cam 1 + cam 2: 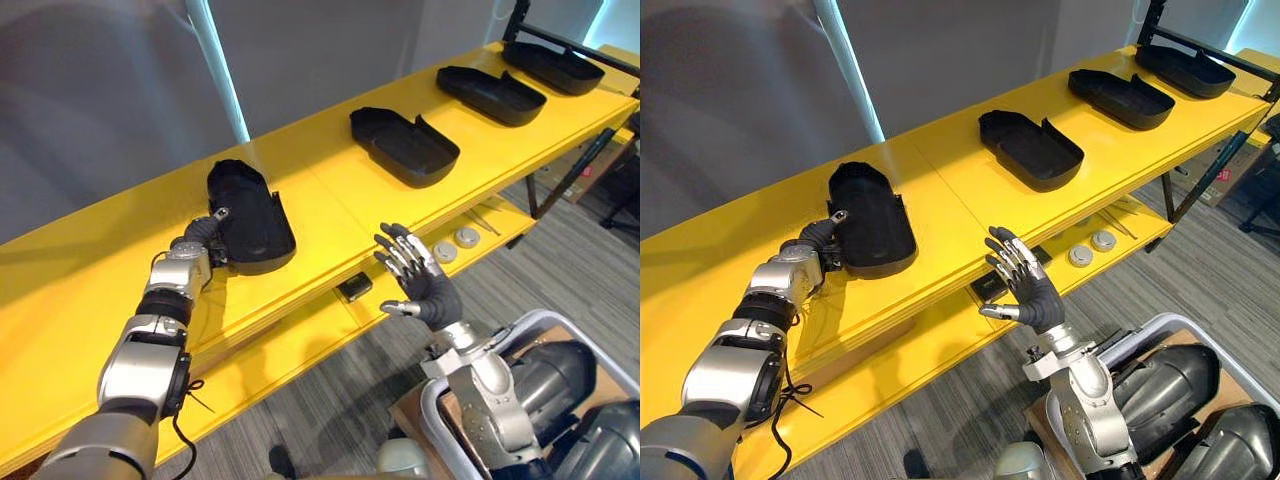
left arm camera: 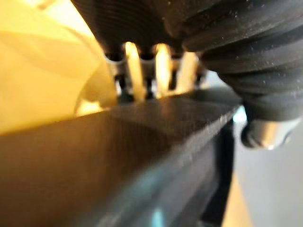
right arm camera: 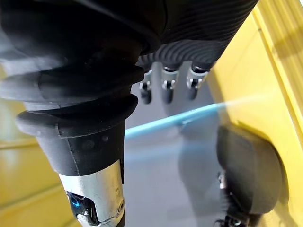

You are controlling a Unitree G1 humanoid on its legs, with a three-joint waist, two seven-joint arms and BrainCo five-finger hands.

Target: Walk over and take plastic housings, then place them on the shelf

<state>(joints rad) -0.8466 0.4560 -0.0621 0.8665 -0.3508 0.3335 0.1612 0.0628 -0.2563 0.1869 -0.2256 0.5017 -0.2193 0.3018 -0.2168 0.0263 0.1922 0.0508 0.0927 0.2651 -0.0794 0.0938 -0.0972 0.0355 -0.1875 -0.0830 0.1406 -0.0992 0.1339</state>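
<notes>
Since the right hand (image 1: 420, 282) hangs open and empty off the shelf's (image 1: 330, 212) front edge, only the left hand (image 1: 203, 238) works: it releases the near end of a housing (image 1: 250, 215) lying close to that edge. A finger snagging the wall on release could drag it off. Left wrist view shows fingers (image 2: 134, 71) behind that wall; eye views show three housings (image 1: 405, 145) farther along
</notes>
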